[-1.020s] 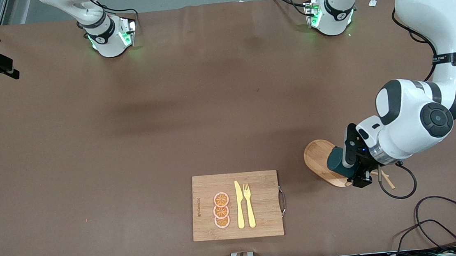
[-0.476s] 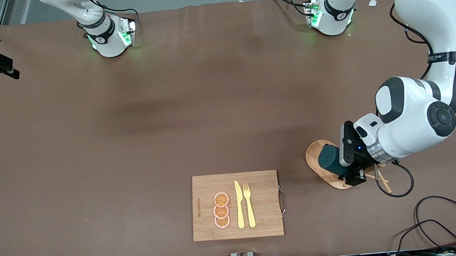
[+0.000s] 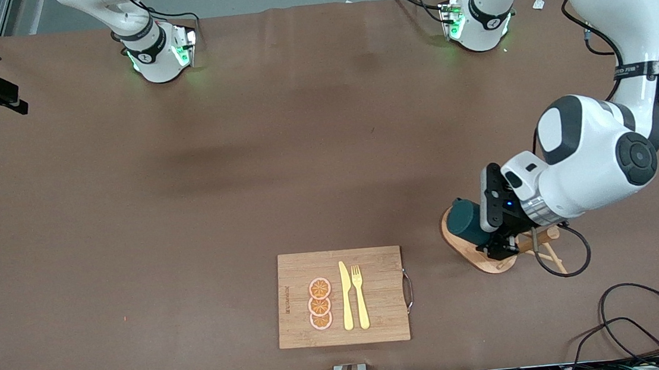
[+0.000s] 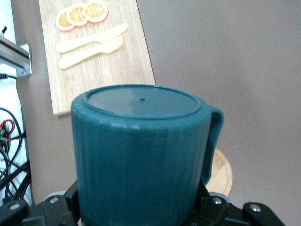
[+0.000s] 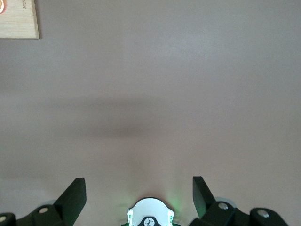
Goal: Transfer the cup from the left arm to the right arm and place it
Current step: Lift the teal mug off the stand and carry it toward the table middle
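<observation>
The dark teal ribbed cup (image 3: 463,222) is held in my left gripper (image 3: 484,230), tipped on its side in the air over a small round wooden stand (image 3: 479,255). In the left wrist view the cup (image 4: 141,155) fills the space between the jaws, flat base facing outward and loop handle (image 4: 214,141) to one side. The jaws press on the cup's sides. My right gripper (image 5: 137,181) is open and empty. It hangs high over its own base and is at the upper left edge of the front view.
A wooden board (image 3: 377,324) with orange slices (image 3: 320,304), a yellow knife and a fork (image 3: 361,297) lies near the front camera at mid-table. Wooden sticks (image 3: 544,247) jut from the round stand. Black cables (image 3: 646,324) lie at the left arm's end.
My left gripper has carried the cup up off the round stand and a little toward the right arm's end of the table. The right arm has not moved.
</observation>
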Controlling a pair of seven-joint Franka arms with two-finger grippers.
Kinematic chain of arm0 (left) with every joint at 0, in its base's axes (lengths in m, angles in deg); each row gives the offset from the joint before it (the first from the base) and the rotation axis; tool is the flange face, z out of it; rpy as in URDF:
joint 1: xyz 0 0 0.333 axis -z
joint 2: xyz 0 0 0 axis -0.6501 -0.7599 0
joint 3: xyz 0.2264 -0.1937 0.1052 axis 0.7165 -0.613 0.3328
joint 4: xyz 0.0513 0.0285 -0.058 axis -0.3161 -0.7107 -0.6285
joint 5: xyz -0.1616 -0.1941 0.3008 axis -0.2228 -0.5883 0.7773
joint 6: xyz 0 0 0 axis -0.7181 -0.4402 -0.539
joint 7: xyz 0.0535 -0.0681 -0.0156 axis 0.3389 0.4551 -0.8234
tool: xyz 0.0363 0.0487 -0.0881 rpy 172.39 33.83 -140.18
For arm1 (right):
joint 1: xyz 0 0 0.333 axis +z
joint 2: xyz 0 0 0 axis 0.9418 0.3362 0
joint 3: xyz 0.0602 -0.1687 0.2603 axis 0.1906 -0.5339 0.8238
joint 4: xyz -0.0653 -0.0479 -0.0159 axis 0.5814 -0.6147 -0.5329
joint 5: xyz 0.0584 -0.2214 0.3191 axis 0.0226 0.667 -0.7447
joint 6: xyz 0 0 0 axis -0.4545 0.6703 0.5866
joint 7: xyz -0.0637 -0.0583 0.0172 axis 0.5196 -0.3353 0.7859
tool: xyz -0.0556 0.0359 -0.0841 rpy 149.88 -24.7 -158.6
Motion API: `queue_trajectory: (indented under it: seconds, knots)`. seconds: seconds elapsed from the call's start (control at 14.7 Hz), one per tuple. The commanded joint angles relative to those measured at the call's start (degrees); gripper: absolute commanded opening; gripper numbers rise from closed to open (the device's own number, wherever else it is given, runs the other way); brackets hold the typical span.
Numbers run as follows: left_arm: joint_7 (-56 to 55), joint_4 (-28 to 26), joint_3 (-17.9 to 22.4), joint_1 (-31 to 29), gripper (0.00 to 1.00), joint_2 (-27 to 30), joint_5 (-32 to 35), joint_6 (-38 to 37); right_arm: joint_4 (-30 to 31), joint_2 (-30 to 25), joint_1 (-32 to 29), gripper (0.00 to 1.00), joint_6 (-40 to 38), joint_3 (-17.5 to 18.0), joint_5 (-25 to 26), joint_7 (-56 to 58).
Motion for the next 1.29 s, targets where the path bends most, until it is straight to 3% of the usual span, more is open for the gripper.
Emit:
queue_trajectory:
  seconds: [0.0,0.27,0.61,1.22]
  knots:
    - [-3.55,-0.35,-0.65,1.22,0.58,1.57,0.47,-1.37,0.92,-0.75,0.06,1.0,-0.01,-0.09,0.11,-0.04]
    - [-9.62,-0.26,-0.74,5.78,0.59,1.92,9.23,-1.28,0.92,-0.75,0.06,1.0,-0.01,-0.09,0.11,-0.04]
    - [-12.08,-0.26,-0.65,12.81,0.5,1.58,18.47,-0.49,0.92,-0.75,0.06,1.0,-0.01,-0.09,0.11,-0.04]
    - [-40.55,-0.35,-0.04,32.15,0.44,-3.69,52.99,-3.29,0.4,-0.57,-0.03,1.0,-0.62,-0.18,0.11,-0.22]
